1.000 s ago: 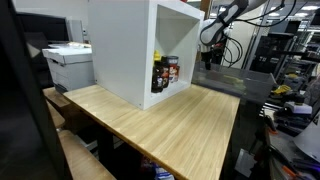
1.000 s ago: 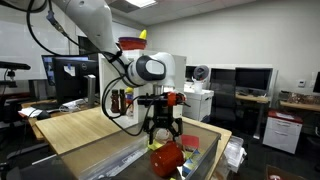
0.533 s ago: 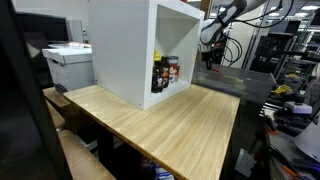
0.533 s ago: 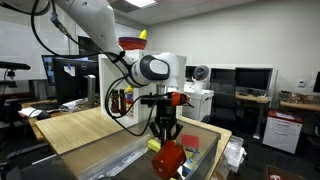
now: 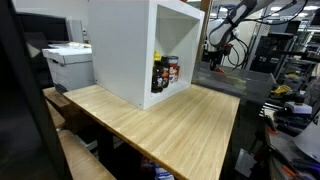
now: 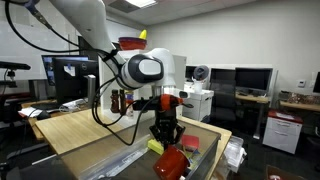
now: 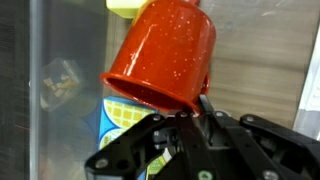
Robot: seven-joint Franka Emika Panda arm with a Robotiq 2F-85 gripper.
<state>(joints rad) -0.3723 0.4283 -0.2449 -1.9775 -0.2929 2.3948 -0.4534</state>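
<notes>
Carefully, operator: in the wrist view the gripper [image 7: 197,108] has its fingers together, clamped on the rim of the red cup [image 7: 165,50]. I judge that the step in hand is to make this grip sure. The cup is tilted, its mouth turned toward the camera, and only a short piece of the rim sits between the fingers. So please move the wrist slowly and without twist, because such a thin wall can slip out. Below the cup lies a yellow and blue box [image 7: 118,118]; do not press on it.

In an exterior view the gripper [image 6: 165,138] hangs over the clear bin [image 6: 110,160], which stands on the wooden table [image 6: 75,128]. The red cup [image 6: 172,165] is directly under the fingers. I cannot tell if it rests on something in the bin. A yellow thing [image 6: 154,147] is just beside it.

In an exterior view the gripper [image 5: 213,58] shows small, beyond the white cabinet [image 5: 120,50]. The cup is barely visible there.
</notes>
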